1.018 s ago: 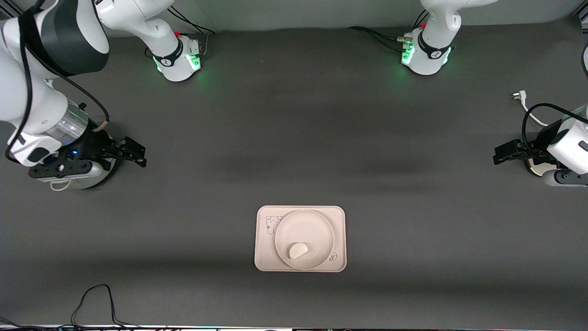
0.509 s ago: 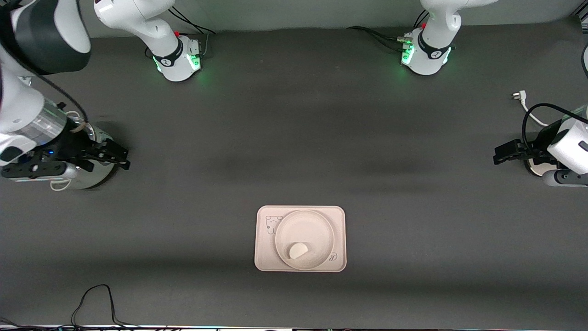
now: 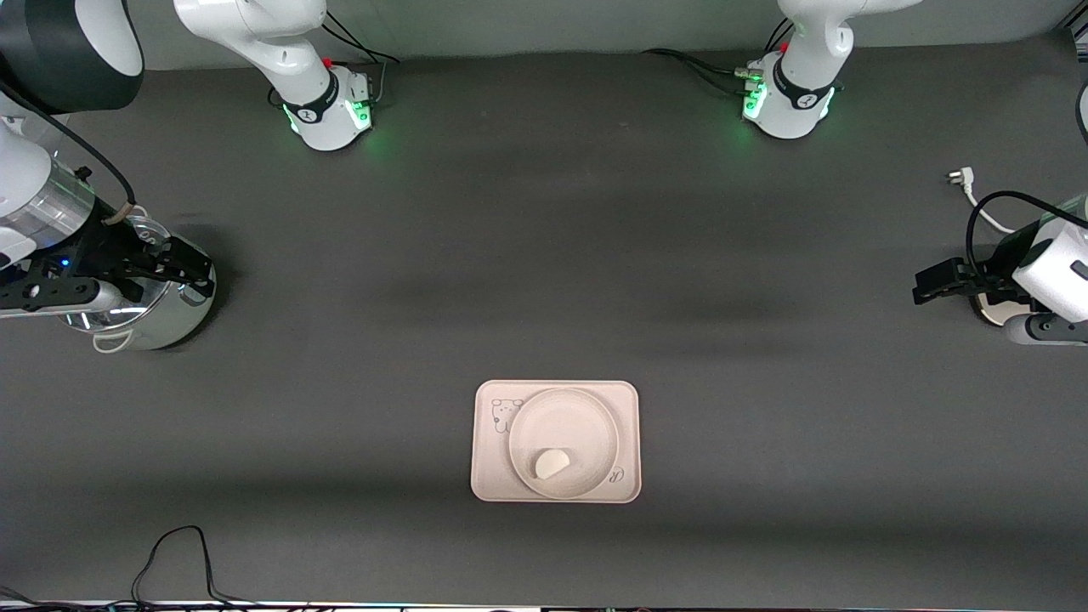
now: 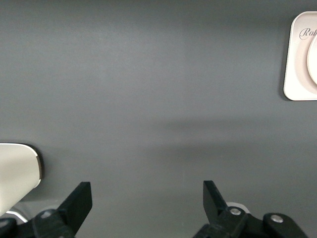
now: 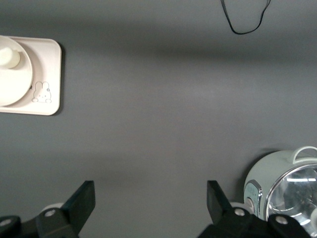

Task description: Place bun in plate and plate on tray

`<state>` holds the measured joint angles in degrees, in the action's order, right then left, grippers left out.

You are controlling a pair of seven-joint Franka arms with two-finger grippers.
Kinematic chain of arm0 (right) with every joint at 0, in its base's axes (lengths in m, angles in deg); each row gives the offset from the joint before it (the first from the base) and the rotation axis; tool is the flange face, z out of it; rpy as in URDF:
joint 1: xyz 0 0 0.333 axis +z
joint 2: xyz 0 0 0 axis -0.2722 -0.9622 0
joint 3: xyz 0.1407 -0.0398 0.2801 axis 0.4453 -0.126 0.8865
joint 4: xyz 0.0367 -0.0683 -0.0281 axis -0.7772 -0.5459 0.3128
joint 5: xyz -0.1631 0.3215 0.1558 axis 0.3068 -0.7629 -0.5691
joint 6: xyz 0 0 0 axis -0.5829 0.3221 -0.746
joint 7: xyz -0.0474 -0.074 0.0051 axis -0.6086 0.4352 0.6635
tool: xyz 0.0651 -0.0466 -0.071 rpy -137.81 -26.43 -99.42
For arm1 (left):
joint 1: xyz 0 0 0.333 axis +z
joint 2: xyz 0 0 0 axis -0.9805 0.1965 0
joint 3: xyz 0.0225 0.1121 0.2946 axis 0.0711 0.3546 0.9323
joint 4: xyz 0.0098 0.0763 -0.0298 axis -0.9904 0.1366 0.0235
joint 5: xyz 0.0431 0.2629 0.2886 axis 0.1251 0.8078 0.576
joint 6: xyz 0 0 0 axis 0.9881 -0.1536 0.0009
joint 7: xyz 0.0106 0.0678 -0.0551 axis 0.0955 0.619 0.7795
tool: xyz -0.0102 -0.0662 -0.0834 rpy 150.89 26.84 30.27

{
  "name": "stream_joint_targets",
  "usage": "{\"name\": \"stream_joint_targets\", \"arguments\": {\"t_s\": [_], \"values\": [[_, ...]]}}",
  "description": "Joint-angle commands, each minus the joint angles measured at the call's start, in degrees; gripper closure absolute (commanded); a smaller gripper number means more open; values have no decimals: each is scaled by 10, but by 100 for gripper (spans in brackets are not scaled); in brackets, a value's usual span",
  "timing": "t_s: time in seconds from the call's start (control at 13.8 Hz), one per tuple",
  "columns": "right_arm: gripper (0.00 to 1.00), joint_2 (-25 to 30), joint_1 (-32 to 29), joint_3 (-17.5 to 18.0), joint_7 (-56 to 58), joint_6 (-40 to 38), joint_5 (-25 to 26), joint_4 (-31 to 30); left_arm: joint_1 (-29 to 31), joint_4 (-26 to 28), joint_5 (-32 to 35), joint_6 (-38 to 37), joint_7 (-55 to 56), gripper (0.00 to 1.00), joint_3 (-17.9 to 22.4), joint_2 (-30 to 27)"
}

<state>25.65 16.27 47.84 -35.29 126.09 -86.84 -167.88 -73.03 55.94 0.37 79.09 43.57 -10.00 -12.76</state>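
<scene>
The white half-moon bun lies in the round cream plate. The plate sits on the rectangular cream tray with the rabbit drawing, in the middle of the table near the front camera. My right gripper is open and empty over a pot at the right arm's end. My left gripper is open and empty over the table at the left arm's end. The right wrist view shows my open right gripper, the tray, the plate and the bun. The left wrist view shows my open left gripper and the tray's corner.
A silvery pot with a glass lid stands under my right gripper and also shows in the right wrist view. A white object sits below the left arm. A white plug and a black cable lie on the table.
My right arm has drawn back toward its end of the table, and its gripper is now over the pot. The left arm, tray, plate and bun have not moved.
</scene>
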Motion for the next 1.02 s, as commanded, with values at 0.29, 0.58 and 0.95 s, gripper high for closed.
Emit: {"name": "stream_joint_targets", "arguments": {"t_s": [0.29,0.58,0.95], "values": [[0,21,-25,23,36,-13,9,-22,-2,0,-6,5,-8,0,3,-1],[0,18,-32,16,43,-18,-7,-18,-2,1,-6,6,-9,0,4,-1],[0,24,-28,0,44,-30,-46,-17,4,4,-6,6,-9,0,4,6]]}}
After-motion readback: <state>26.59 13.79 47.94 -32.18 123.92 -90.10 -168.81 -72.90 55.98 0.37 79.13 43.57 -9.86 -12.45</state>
